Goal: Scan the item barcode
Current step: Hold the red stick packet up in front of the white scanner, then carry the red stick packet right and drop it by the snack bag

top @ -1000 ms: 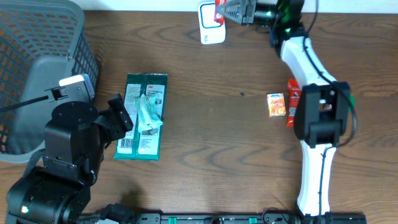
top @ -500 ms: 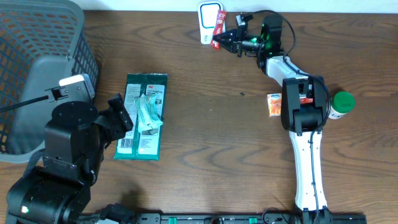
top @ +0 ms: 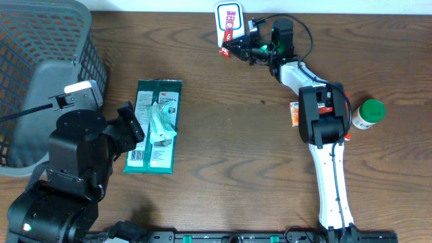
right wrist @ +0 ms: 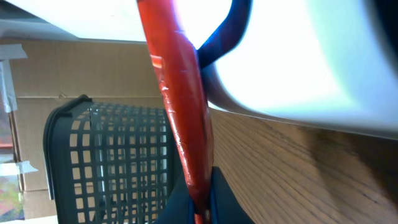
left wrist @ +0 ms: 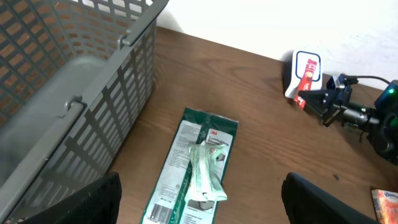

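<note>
Right wrist view shows the right gripper (right wrist: 198, 200) with its two fingers pressed together on the lower end of a thin red packet (right wrist: 177, 106), which stands up from them as a narrow strip seen edge-on. The packet is held just in front of the white scanner (right wrist: 298, 56), at its face; whether they really touch, I cannot tell. From overhead, this arm reaches to the far edge of the table (top: 243, 155), a little right of the middle, and the packet lies across the blue-framed front of the scanner. Behind the packet, to the left, the grey basket (right wrist: 106, 162) is visible. On the near left side, the left gripper (left wrist: 209, 204) has its fingers spread wide and holds nothing; it hangs by the left side of a long green package (top: 154, 128) that lies flat on the wood just right of the basket. A smaller pale green pack (top: 163, 121) rests on top of this package. On the right side, an orange packet (top: 295, 113) is partly hidden by the right arm, and a bottle (top: 368, 113) with a green cap is just beside the arm.
</note>
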`<action>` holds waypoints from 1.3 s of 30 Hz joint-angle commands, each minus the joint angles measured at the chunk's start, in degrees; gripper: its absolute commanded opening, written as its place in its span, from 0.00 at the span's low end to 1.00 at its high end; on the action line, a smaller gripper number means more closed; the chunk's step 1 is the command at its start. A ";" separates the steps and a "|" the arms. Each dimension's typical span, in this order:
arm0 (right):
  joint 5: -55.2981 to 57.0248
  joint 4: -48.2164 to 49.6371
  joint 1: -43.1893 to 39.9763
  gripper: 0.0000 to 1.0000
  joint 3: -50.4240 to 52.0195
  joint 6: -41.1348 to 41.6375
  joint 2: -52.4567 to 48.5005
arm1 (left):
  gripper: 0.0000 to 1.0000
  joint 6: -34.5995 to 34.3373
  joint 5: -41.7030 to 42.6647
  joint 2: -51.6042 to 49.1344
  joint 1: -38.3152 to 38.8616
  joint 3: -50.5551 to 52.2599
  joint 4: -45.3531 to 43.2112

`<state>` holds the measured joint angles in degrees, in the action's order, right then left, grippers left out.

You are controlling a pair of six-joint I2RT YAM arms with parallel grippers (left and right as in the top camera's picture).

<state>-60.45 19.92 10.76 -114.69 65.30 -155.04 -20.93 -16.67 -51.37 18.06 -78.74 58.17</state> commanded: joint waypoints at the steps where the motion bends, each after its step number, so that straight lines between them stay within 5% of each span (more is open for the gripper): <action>1: -0.79 -0.20 -0.31 0.02 -0.70 -1.90 0.90 | 0.82 0.52 -0.59 0.13 -0.15 -0.24 0.11; 10: -10.45 -7.43 -2.19 0.02 -0.70 -8.90 16.31 | 0.82 0.55 -0.59 0.13 -0.15 -0.24 0.11; 13: -7.67 -27.02 -2.64 0.02 -0.70 -22.10 23.67 | 0.82 0.55 -0.59 0.13 -0.15 -0.24 0.09; 15: 4.72 -51.30 -2.86 0.01 -0.70 -37.07 31.26 | 0.82 0.55 -0.59 0.13 -0.15 -0.24 0.09; 20: 20.94 -79.71 -2.93 0.01 -0.70 -55.30 42.91 | 0.82 0.55 -0.59 0.13 -0.15 -0.24 0.09; 26: 33.48 -100.02 -5.73 0.01 -0.70 -64.26 48.35 | 0.82 0.55 -0.59 0.13 -0.15 -0.24 0.09; 28: 47.36 -106.22 -6.71 0.01 0.15 -63.82 48.06 | 0.82 0.52 -0.59 0.13 -0.15 -0.24 0.09; 33: 70.66 -107.23 -6.82 0.01 11.50 -55.65 48.06 | 0.82 0.55 -0.59 0.13 -0.15 -0.24 0.11; 39: 79.89 -94.86 -6.84 0.05 26.08 -55.67 48.06 | 0.82 0.52 -0.59 0.13 -0.15 -0.24 0.09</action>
<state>10.90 -78.41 4.23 -92.62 8.38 -107.33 -20.93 -16.69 -51.37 18.06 -78.72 58.19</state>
